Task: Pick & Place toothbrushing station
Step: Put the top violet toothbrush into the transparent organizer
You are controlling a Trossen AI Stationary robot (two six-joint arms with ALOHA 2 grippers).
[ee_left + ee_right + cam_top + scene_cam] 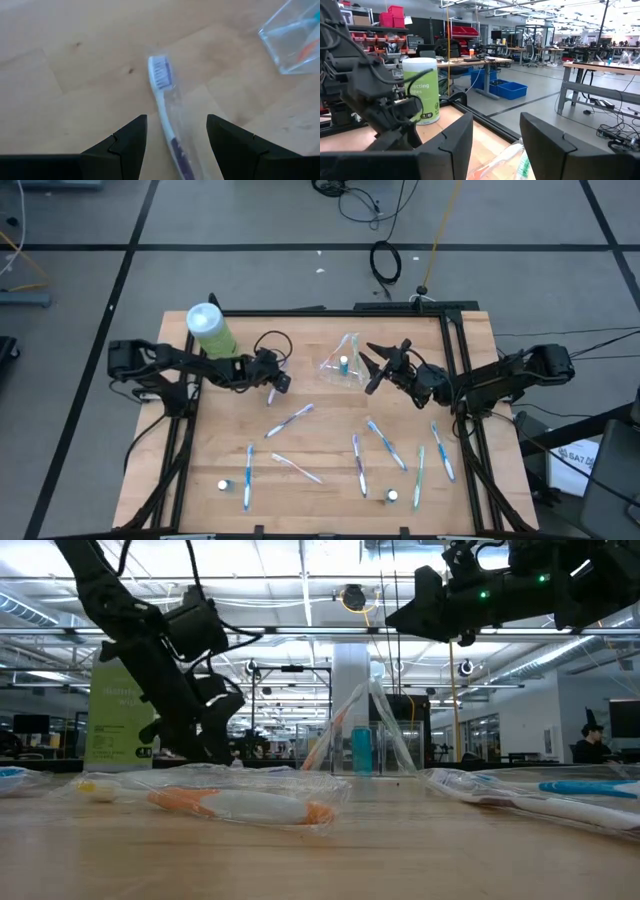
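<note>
Grey floor surrounds the wooden table (pixel 320 440). Wrapped toothbrushes (pixel 385 445) lie scattered across the frame's lower half, the clear cup (pixel 343 358) at centre. Left gripper (pixel 278 383) spreads empty over a purple toothbrush (pixel 162 95); right gripper (pixel 373 365) is open, empty.

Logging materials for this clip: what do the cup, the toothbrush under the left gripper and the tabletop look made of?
Cup: clear, glossy, probably plastic; its contents show through.
Toothbrush: white plastic handle, purple bristles, seemingly in clear film.
Tabletop: pale matte wood, grain visible.
</note>
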